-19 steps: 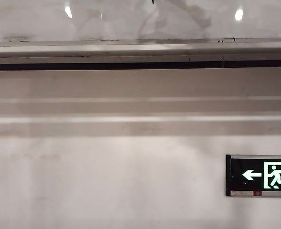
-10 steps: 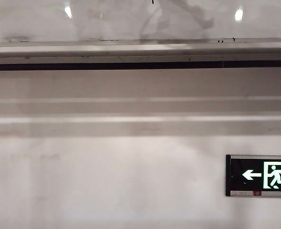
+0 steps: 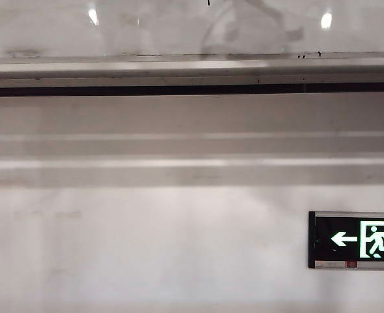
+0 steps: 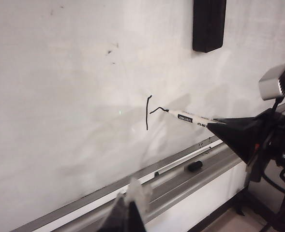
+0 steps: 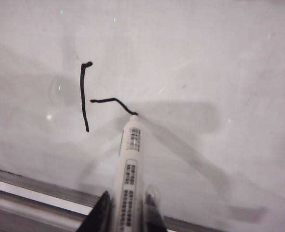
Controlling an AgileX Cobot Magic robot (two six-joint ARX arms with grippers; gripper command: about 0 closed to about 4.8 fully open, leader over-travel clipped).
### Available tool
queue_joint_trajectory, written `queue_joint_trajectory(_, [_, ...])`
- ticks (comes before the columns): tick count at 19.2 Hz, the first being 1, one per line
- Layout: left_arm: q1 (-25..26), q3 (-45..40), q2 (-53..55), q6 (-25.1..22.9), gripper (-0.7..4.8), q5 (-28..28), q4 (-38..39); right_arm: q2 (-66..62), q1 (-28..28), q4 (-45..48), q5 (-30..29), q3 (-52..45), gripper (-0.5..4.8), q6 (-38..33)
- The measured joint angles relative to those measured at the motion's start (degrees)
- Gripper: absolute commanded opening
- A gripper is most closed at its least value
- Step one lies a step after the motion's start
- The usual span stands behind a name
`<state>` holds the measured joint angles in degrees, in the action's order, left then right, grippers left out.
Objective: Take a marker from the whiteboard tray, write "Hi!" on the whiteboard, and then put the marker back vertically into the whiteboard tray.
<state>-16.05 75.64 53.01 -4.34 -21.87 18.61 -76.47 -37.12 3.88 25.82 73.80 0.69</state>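
My right gripper point(image 5: 127, 205) is shut on the marker point(image 5: 127, 169), a white barrel with dark print. The marker's black tip touches the whiteboard point(image 5: 205, 58) at the end of a short sideways stroke point(image 5: 108, 100), beside a vertical black stroke point(image 5: 83, 96). The left wrist view shows the same from the side: the marker point(image 4: 188, 118) sticks out of the right gripper point(image 4: 216, 124) toward the strokes point(image 4: 147, 113). The whiteboard tray point(image 4: 181, 180) runs below them. My left gripper point(image 4: 130, 212) hangs shut and holds nothing, near the tray. Neither gripper shows in the exterior view.
A small black cap point(image 4: 194, 166) lies in the tray. A black eraser point(image 4: 209, 24) sticks to the board above the writing. The exterior view shows the board's lower edge point(image 3: 178, 29), the tray point(image 3: 192, 68), wall mouldings and a green exit sign point(image 3: 354, 239).
In the exterior view, the faint dark reflection on the board's lower part has drifted to the right. My right gripper has moved a little sideways.
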Motion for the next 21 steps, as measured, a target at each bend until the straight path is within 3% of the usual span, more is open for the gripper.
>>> queue_joint_trajectory(10, [0.02, 0.0, 0.0, -0.02, -0.06, 0.0, 0.0, 3.45, 1.03, 2.49, -4.98, 0.02, -0.05, 3.54])
queue_joint_trajectory(21, [0.0, 0.0, 0.0, 0.02, -0.06, -0.09, 0.0, 1.7, 2.8, 3.04, -5.46, 0.02, -0.05, 3.69])
